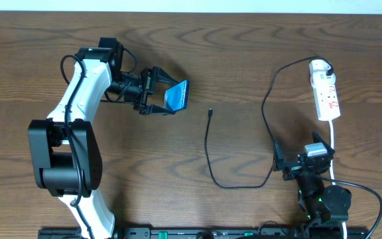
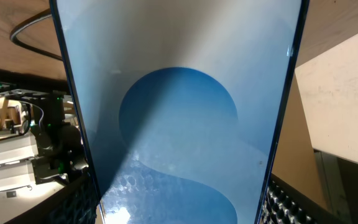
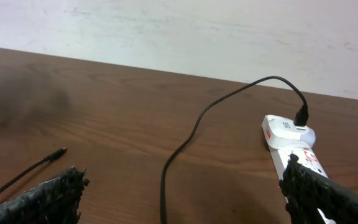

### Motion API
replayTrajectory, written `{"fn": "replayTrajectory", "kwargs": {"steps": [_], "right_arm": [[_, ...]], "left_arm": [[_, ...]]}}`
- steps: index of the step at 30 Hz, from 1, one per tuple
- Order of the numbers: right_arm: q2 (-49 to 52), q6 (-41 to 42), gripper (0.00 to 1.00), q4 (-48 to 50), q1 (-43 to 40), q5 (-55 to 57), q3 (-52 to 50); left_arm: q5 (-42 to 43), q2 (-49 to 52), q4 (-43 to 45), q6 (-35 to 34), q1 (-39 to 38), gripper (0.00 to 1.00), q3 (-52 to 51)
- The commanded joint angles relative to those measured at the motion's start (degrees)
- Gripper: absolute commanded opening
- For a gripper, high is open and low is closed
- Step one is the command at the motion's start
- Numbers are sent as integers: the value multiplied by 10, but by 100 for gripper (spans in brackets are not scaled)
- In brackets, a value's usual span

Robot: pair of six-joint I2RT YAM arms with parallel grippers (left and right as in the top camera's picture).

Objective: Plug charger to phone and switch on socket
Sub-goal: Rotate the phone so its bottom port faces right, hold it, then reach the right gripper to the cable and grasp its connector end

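Two grippers noted: left gripper (image 1: 172, 97) holds the phone (image 1: 178, 94) tilted at left, right gripper (image 1: 299, 156) wide and empty at near right; it should pinch the charger (image 1: 206, 143) squarely, close behind its tip lying at centre.

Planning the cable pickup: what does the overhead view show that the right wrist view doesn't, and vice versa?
Overhead only: the phone gripped in the left pincer, and the full loop of the charger across the table. Right wrist only: a broad stretch of the pale wall behind the table. Both: the connector tip lying free, and the socket with the white plug head at its far end.
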Motion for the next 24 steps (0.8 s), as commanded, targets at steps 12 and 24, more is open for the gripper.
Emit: {"fn": "replayTrajectory", "kwargs": {"steps": [12, 24], "right_arm": [[-3, 5, 99, -3, 3, 2, -1], [-3, 5, 99, 2, 3, 5, -1]], "left_arm": [[5, -11, -1, -3, 1, 60, 4], [-111, -11, -1, -3, 1, 60, 4]]}}
